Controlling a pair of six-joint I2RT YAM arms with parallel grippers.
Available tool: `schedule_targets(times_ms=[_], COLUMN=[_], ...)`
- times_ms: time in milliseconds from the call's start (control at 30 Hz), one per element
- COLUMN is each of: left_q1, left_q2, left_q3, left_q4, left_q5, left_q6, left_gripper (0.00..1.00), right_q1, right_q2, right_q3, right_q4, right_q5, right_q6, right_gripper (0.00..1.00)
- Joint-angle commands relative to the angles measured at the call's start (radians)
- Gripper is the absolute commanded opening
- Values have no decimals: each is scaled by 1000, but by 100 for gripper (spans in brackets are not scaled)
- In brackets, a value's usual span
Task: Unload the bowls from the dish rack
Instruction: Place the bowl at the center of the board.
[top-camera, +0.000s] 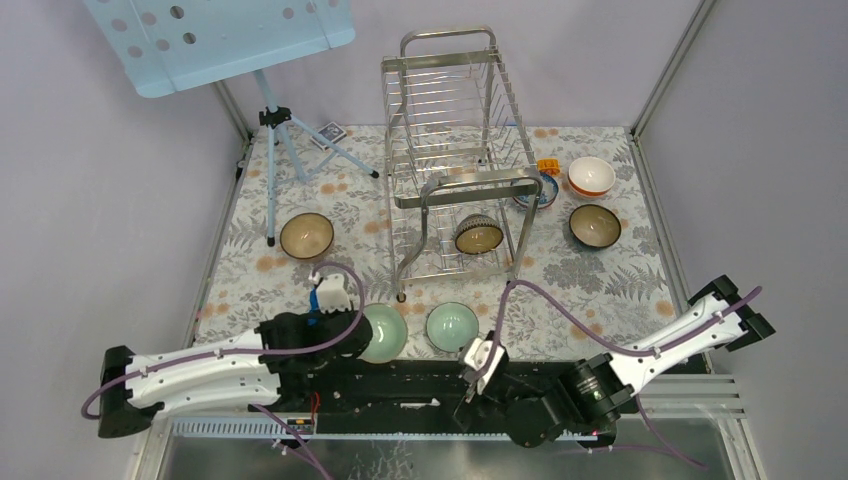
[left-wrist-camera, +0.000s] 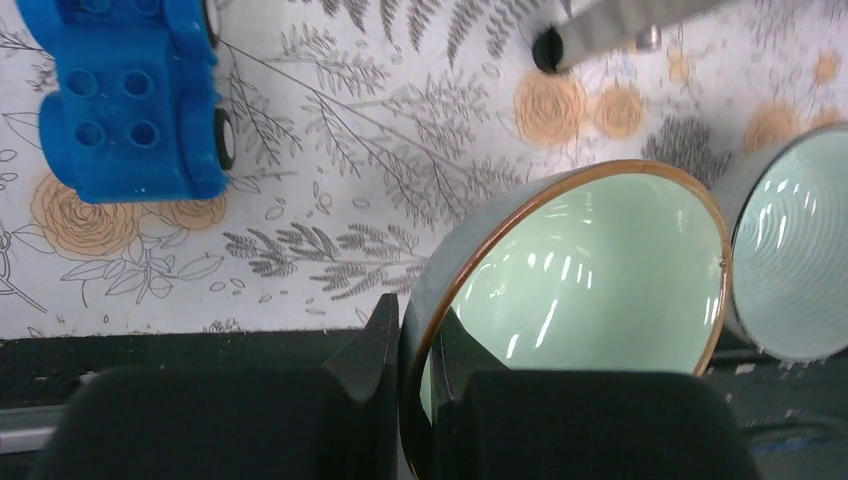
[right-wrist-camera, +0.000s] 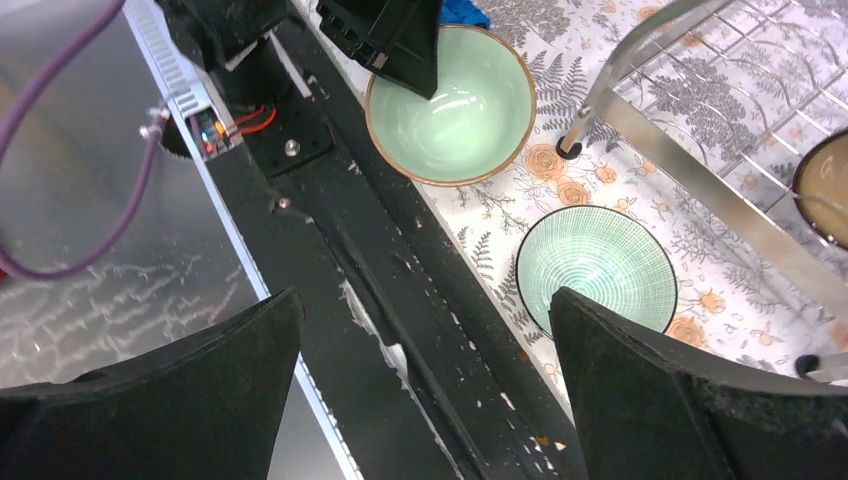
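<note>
The left end effector (left-wrist-camera: 415, 345) is closed on the near rim of a plain pale green bowl (left-wrist-camera: 590, 270), with one finger inside and one outside. This bowl is at the near edge of the flowered table (top-camera: 350, 215), left of centre. Just to its right, with a clear gap between them, stands a ribbed pale green bowl (right-wrist-camera: 597, 268). The right end effector (right-wrist-camera: 425, 400) is spread wide with nothing between its fingers, and it hangs above the black rail (right-wrist-camera: 400, 250) near the ribbed bowl. The dish rack (top-camera: 470, 186) stands mid-table, and one patterned bowl (top-camera: 479, 235) lies tilted on its lower tier (its inside looks tan). A brown bowl (top-camera: 306, 236) sits left of the rack. An orange-white bowl (top-camera: 591, 176) and a dark bowl (top-camera: 595, 226) sit to its right. A blue toy block (left-wrist-camera: 130, 100) lies just far-left of the gripped bowl.
</note>
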Motion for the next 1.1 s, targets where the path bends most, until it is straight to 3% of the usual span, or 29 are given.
schedule_targets(times_ms=[0, 200, 467, 800, 967, 1067], left_q1=[104, 312, 450, 486, 486, 486], left_q2=[-9, 85, 72, 101, 87, 74], left_q3=[-6, -33, -95, -139, -138, -145], left_q4=[126, 268, 344, 398, 381, 370], left_q5=[-30, 92, 187, 219, 216, 218], left_q6=[-6, 97, 107, 106, 106, 95], left_gripper=[0, 0, 0, 1, 25, 45], right_q1=[4, -8, -14, -13, -13, -14], right_q2=[-69, -61, -47, 16, 46, 59], right_q3=[-100, -110, -97, -26, -2, 7], right_q4=[232, 291, 296, 303, 303, 305], right_q5=[129, 140, 117, 102, 105, 105], right_q6=[71, 47, 92, 56, 37, 29], right_gripper=[100, 100, 100, 100, 100, 100])
